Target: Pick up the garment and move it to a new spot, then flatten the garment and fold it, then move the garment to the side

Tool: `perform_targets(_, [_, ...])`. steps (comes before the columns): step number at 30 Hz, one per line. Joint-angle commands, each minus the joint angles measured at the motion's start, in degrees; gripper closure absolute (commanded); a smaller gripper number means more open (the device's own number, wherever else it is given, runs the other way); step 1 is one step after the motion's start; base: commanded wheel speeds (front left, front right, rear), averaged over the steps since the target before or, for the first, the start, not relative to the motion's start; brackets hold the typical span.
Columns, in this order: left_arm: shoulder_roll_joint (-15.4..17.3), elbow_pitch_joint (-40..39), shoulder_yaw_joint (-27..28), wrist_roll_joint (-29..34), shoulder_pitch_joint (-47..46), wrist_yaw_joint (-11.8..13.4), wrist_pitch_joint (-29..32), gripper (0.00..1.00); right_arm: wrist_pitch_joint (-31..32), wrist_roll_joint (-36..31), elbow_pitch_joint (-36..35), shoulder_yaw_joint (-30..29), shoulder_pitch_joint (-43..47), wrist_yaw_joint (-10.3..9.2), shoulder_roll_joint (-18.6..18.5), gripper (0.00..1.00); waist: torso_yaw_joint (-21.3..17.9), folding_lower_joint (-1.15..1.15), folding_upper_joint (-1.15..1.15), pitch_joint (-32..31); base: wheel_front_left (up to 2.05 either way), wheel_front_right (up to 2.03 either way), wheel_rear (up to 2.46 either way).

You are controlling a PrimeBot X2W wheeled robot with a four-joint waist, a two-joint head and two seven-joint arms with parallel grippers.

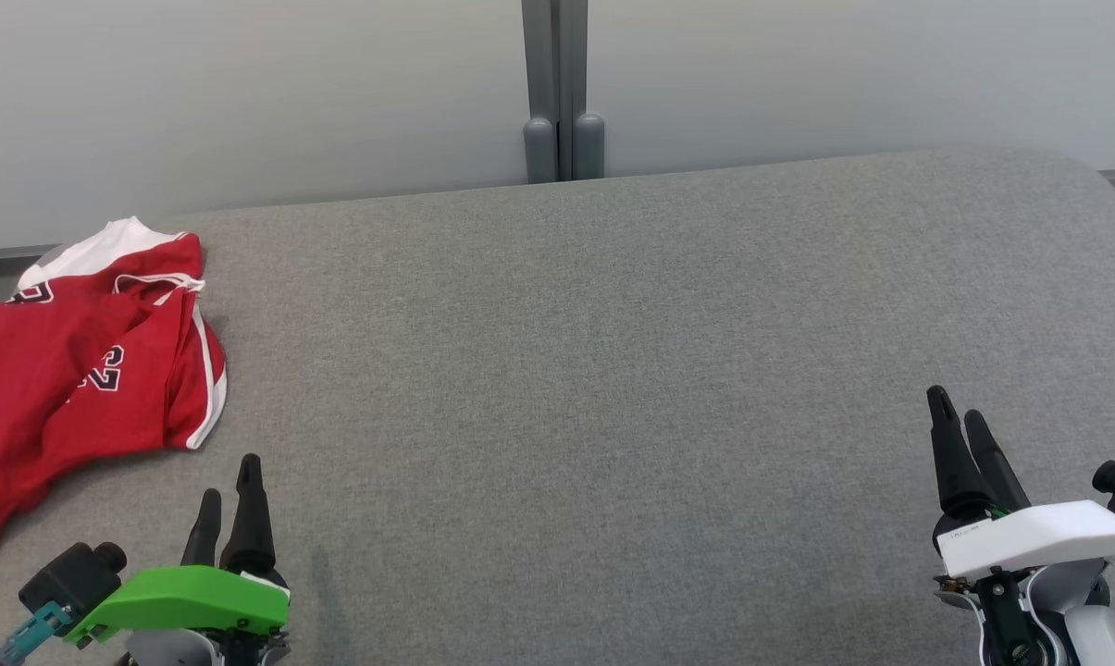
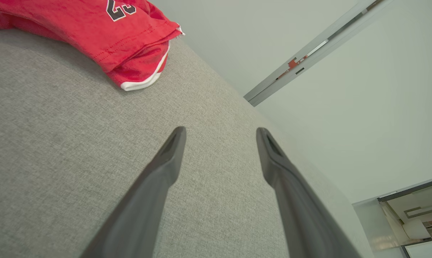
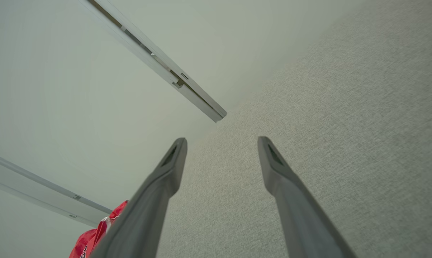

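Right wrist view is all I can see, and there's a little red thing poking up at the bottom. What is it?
Observer: It's a red jersey with white trim and dark numbers, lying crumpled at the left end of the grey surface.
Operator: Is the other hand holding it?
Observer: No. The left gripper is open and apart from it, with bare grey cloth between its fingertips and the white-edged hem.
Operator: Where's mine, then?
Observer: The right gripper is over the opposite end of the surface, on the right, with nothing near it.
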Motion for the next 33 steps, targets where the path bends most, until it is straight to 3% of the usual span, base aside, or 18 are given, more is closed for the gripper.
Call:
perform_targets(1, [0.84,-0.62,-0.16,2.37,-0.07,0.38,-0.56,0.0,-0.65,-2.22,-1.18,0.29,-0.12,0.01,-0.63,0.0,0.03,0.0,0.0,-0.03,0.0,0.0,0.0])
perform_targets(12, [2.0,-1.76,-1.43,13.13,1.28,1.87,-2.58,0.0,-2.68,-11.32,-1.78,1.44,0.88,0.02,-1.72,0.0,0.26,0.0,0.0,-0.29,0.0,0.0,0.0])
perform_targets(33, [3.42,-2.28,-2.96,27.01,2.53,3.14,-5.85,0.0,-6.0,-25.39,-1.91,1.43,1.95,0.02,-1.58,0.0,0.73,0.0,0.0,-0.28,0.0,0.0,0.0])
